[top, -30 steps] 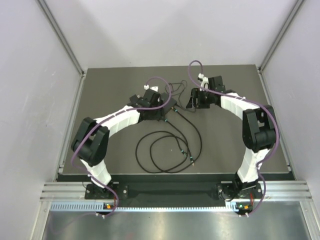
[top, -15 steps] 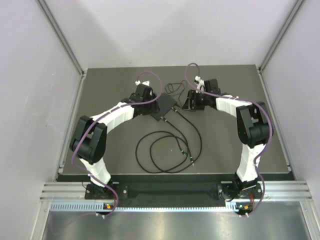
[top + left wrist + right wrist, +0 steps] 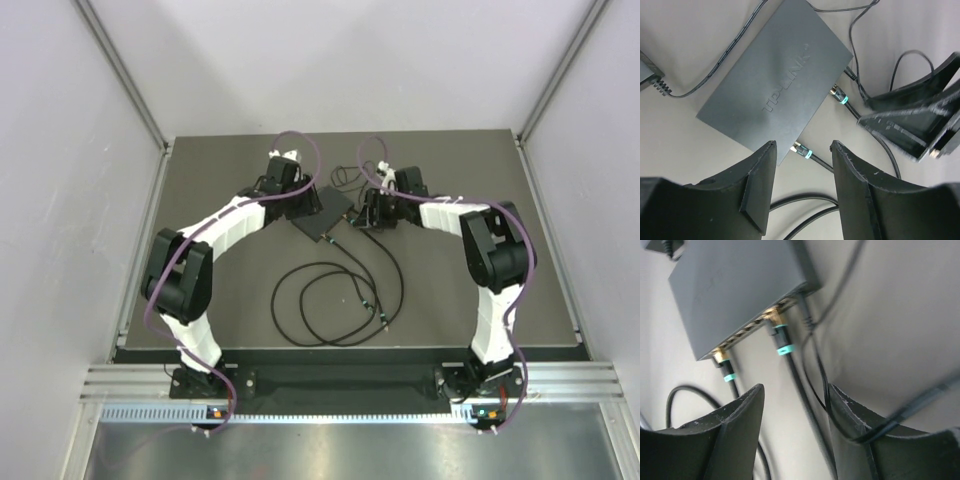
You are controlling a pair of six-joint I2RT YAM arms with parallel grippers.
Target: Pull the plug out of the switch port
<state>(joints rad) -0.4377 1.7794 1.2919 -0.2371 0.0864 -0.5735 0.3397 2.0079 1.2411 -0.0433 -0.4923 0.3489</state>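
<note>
Gap between the fingers of left gripper (image 3: 802,152) wide, nothing clamped. Hangs over the back-left side of switch (image 3: 775,85), apart from it. Frames end plug (image 3: 801,148), teal-banded, between the two fingers from above.

Same on right gripper (image 3: 795,395): parted, empty. Approaches the port edge from the opposite side, low and tilted. Lines up roughly with mid plug (image 3: 781,337), also teal-banded, seated beside thin lead (image 3: 807,315).

Switch location: flat on table (image 3: 200,300), far centre, between the two wrists, ports facing the arm bases. Both plugs seated in their sockets. Cable loops (image 3: 330,300) slack on the surface nearer the bases.

Step in hand, by judgement: approach and alignment, ahead of any grasp. Extraction not yet begun.

Next move, by judgement:
- bring left gripper down to pin or clamp the switch body, so the box cannot slide with the pull
- advance right gripper until its fingers straddle a plug housing at the teal band, not the bare cable
- close firmly, then draw straight back along the socket axis, away from the port edge

Cannot tell which of the two plugs is meant. Cannot see any latch tab.

Risk: catching the thin lead in the same grasp.
</note>
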